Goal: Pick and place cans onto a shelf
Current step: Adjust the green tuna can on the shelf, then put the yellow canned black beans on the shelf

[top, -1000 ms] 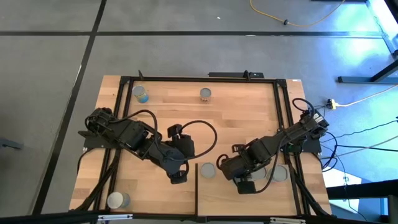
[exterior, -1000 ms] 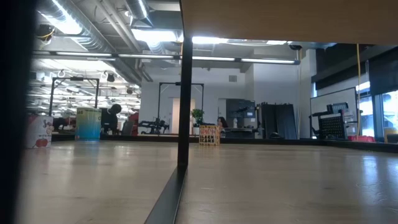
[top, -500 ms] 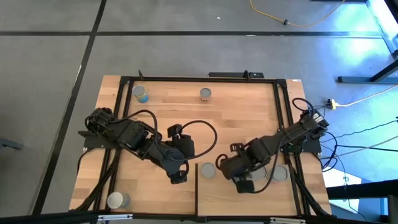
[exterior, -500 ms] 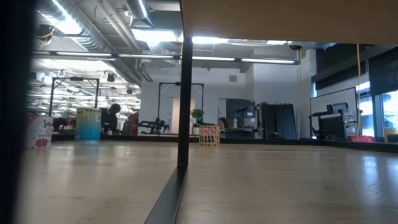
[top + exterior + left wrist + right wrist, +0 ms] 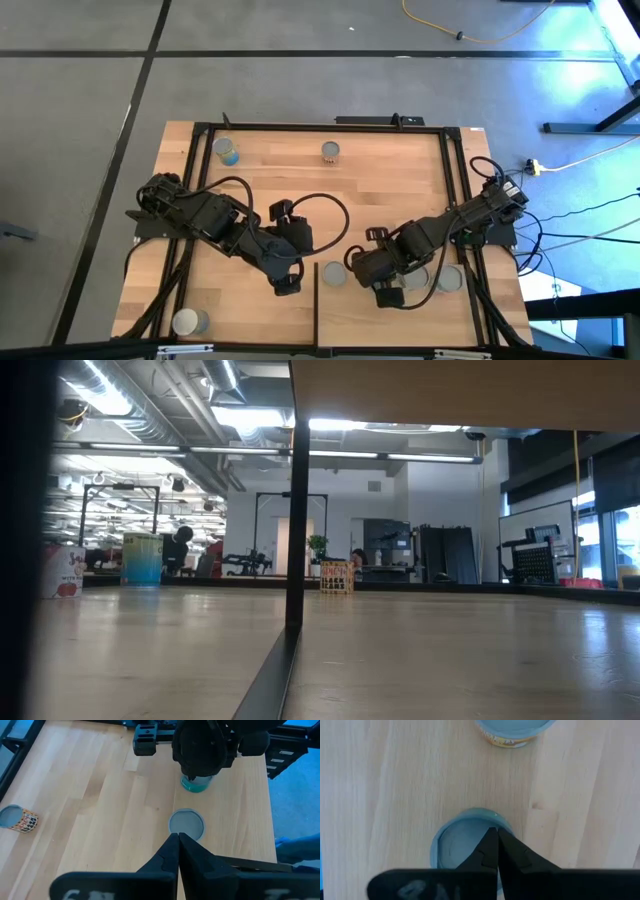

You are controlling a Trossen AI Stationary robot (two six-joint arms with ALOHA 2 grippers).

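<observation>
A grey concrete floor surrounds the table (image 5: 300,190), a striped plank top inside a dark frame. We see the shelf (image 5: 340,310) as a pale panel at the table's near right corner, with a thin dark edge strip on its left side.

Our left pincer (image 5: 287,285) hangs just left of that strip, its tips pressed together on nothing; in the left wrist view (image 5: 177,840) they point at a grey-topped can (image 5: 186,824). From above, that can (image 5: 334,274) stands on the shelf just right of the strip. Our right pincer (image 5: 387,297) is over the shelf, also shut and empty. In the right wrist view its tips (image 5: 492,837) sit above a blue-rimmed can (image 5: 465,837), and another can with a yellow label (image 5: 512,730) stands near it.

Another can (image 5: 450,279) stands by the shelf's right edge, partly behind the right arm. Off the shelf, a blue can (image 5: 227,151) and a patterned can (image 5: 330,151) stand near the table's far edge. One more can (image 5: 188,322) sits at the near left corner.
</observation>
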